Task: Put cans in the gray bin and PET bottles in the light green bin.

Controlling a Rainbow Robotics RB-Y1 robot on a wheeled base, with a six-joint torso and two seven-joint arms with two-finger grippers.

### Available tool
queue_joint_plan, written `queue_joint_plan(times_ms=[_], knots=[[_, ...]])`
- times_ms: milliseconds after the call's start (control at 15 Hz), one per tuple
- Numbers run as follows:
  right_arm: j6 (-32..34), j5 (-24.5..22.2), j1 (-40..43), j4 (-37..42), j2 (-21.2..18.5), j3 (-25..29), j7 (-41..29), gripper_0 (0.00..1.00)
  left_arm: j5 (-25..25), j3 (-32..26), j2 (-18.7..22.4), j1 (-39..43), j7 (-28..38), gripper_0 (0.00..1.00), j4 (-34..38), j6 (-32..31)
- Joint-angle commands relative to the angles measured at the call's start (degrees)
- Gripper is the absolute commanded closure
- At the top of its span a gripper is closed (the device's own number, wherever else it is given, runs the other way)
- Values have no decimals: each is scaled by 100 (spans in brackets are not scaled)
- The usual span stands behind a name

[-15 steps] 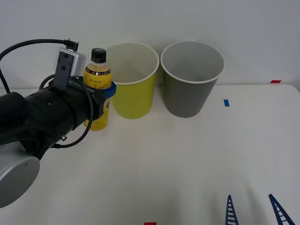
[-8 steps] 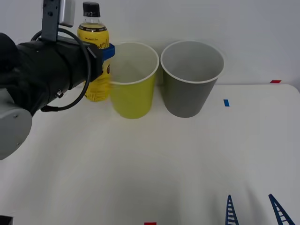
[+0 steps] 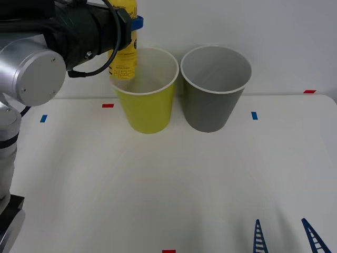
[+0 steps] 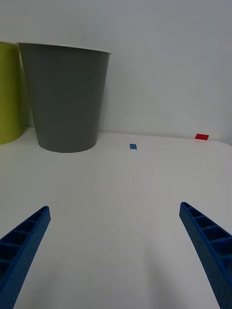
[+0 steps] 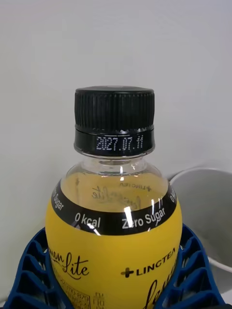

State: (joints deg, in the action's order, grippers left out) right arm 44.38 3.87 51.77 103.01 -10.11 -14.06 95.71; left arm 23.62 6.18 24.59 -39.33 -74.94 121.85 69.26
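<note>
The PET bottle [image 3: 124, 50], yellow-labelled, hangs in the air with its base just above the left rim of the light green bin [image 3: 149, 108]. My left gripper [image 3: 129, 23] is shut on the PET bottle [image 5: 114, 241], blue fingers [image 5: 28, 270] on both sides of its label and the black cap [image 5: 114, 116] above them. The gray bin [image 3: 212, 105] stands right of the light green bin, the two almost touching. My right gripper [image 3: 285, 238] waits open near the table's front right; the right wrist view has the gray bin [image 4: 67, 96] ahead of it [image 4: 116, 251].
Blue tape marks [image 3: 254, 115] [image 3: 43, 118] and red ones [image 3: 107, 105] [image 3: 309, 91] lie on the white table. A white wall stands close behind the bins. A pale bin inside with a white rim [image 5: 205, 193] shows behind the bottle.
My left arm has lifted the bottle off the table, up and to the right, from beside the light green bin to above its left rim. The right gripper has stayed still.
</note>
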Motion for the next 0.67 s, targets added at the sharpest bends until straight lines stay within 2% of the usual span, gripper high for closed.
queue_joint_plan(times_ms=[67,267,467,667], knots=[[0,0,0,0,0,0,0,7,-76,445,-33,-66,23,100,-776,-1055],[0,0,0,0,0,0,0,7,-76,507,-261,-66,-12,100,-1233,-1565],[0,0,0,0,0,0,0,7,-164,726,-279,-57,-65,100,-1840,-2426],[0,0,0,0,0,0,0,8,-402,744,-288,-57,-144,100,-2042,-2646]])
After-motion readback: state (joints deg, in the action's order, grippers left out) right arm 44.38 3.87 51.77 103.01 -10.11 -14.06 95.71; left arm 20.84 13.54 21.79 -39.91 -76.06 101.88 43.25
